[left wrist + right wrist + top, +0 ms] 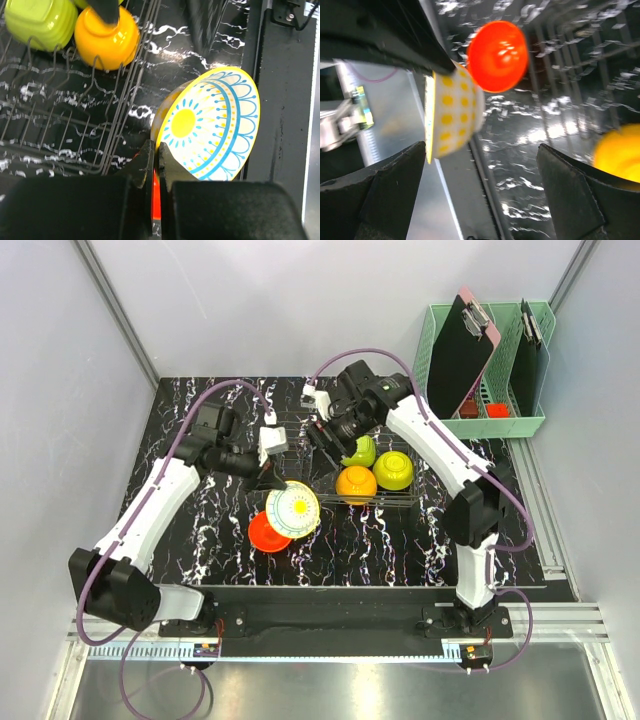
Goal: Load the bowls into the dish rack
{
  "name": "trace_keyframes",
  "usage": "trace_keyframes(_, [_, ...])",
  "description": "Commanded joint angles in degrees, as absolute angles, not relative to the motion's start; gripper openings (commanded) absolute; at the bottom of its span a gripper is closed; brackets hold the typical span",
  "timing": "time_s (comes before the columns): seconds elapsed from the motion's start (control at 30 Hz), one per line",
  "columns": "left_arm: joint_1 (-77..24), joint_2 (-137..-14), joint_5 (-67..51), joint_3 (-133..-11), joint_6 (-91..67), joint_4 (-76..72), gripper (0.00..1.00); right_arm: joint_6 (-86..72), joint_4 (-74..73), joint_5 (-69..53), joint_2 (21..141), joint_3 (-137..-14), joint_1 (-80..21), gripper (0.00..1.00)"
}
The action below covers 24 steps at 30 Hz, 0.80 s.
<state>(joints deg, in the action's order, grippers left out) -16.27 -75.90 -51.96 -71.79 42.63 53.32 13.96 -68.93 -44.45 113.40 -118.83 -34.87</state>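
My left gripper (271,478) is shut on the rim of the cream-white bowl (293,510), which has a yellow sun and blue pattern inside. It holds the bowl tilted above the table, just left of the wire dish rack (385,502). The left wrist view shows the fingers (145,160) pinching that bowl's rim (210,125). The red-orange bowl (266,532) stands upright on the table under it. In the rack sit the yellow-green bowl (361,449), the orange bowl (356,483) and the lime green bowl (393,470). My right gripper (325,448) is open and empty over the rack's left part.
A mint-green plastic basket (440,325) with clipboards stands at the back right, off the black marbled mat (200,540). In the right wrist view the red-orange bowl (497,55) and the held bowl's yellow-dotted outside (452,115) lie ahead.
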Motion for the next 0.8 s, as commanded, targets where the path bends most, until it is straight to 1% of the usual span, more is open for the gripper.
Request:
trace_keyframes(0.0, [-18.3, -75.4, -52.6, -75.4, 43.9, 49.7, 0.0, 13.1, -70.5, -57.0, 114.5, -118.4, -34.9, 1.0])
trace_keyframes(0.13, [-18.3, -75.4, -53.0, -75.8, 44.1, 47.8, 0.0, 14.8, -71.9, -63.3, 115.2, -116.9, -34.9, 1.0])
trace_keyframes(0.33, [-18.4, -75.6, -52.7, -76.4, 44.4, 46.2, 0.0, 18.3, -74.2, -68.6, 115.1, -114.3, -34.9, 1.0])
trace_keyframes(0.63, [-18.4, -75.5, -52.8, -77.0, 43.1, 44.4, 0.0, 19.4, -75.1, -69.2, 116.5, -113.6, -34.9, 0.99])
trace_keyframes(0.77, [-18.4, -74.4, -51.0, -76.6, 40.8, 42.3, 0.0, 19.5, -74.8, -69.3, 117.8, -113.5, -34.8, 0.99])
